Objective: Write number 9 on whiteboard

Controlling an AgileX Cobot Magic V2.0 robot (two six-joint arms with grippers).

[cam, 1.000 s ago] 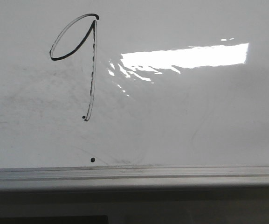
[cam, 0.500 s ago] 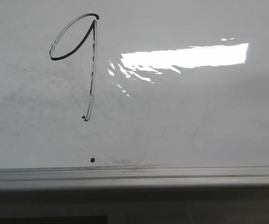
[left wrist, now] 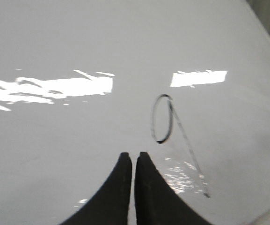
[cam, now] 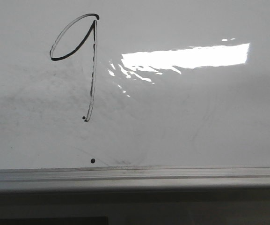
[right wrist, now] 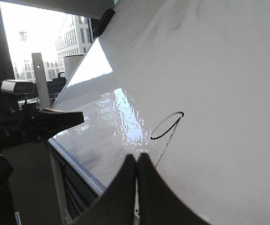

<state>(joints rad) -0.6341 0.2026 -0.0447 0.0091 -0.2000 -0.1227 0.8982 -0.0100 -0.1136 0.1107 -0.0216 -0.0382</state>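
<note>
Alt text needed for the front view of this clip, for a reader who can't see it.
A thin black hand-drawn number 9 sits upper left on a glossy whiteboard, with bright glare to its right. A small black dot lies below it, near the grey metal edge strip. No gripper shows.

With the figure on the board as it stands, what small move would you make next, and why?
Probably none on the board: hold both arms clear. The number 9 looks complete on the whiteboard, loop closed and stem drawn. The left gripper and right gripper are shut, with no marker visible.
</note>
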